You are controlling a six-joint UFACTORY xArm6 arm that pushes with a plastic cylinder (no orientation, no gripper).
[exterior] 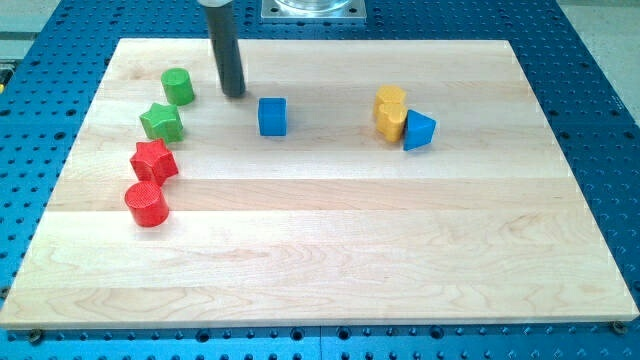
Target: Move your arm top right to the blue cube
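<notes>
Blue cube (272,116) right of my tip (234,94)

Wooden board (330,240) carries eight blocks (green, red, blue, yellow)

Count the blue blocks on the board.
2. The blue cube sits upper middle, just to the view's right of my tip. The other blue block, wedge-like, sits further right, touching the yellow blocks. None looks hidden.
</notes>
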